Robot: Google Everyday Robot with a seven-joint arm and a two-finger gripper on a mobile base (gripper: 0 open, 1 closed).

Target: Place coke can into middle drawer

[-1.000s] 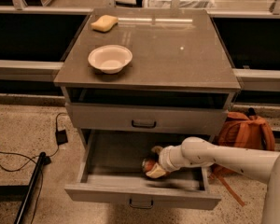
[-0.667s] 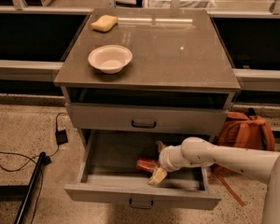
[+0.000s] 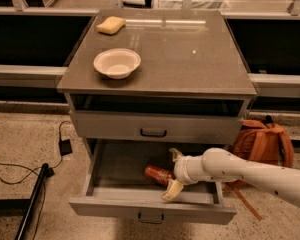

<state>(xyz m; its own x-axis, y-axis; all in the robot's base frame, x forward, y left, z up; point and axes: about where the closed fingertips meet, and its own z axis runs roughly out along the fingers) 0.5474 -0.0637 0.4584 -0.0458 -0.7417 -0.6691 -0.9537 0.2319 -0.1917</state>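
Observation:
The coke can point(image 3: 158, 174) is a small red can lying on its side on the floor of the middle drawer point(image 3: 120, 194), which is pulled out under the closed grey drawer front point(image 3: 155, 128). My gripper point(image 3: 174, 173) is inside the drawer just right of the can. Its two pale fingers are spread, one finger point(image 3: 176, 155) above and one finger point(image 3: 172, 190) below, and the can lies free between and left of them. My white arm point(image 3: 250, 176) reaches in from the right.
A white bowl point(image 3: 117, 62) and a yellow sponge point(image 3: 110, 25) sit on the cabinet top point(image 3: 190, 54). An orange backpack point(image 3: 265, 144) leans right of the cabinet. Black cables point(image 3: 20, 171) and a dark pole point(image 3: 32, 204) lie on the floor at left.
The gripper was already open and has risen a little, and the can now lies on its side on the drawer floor.

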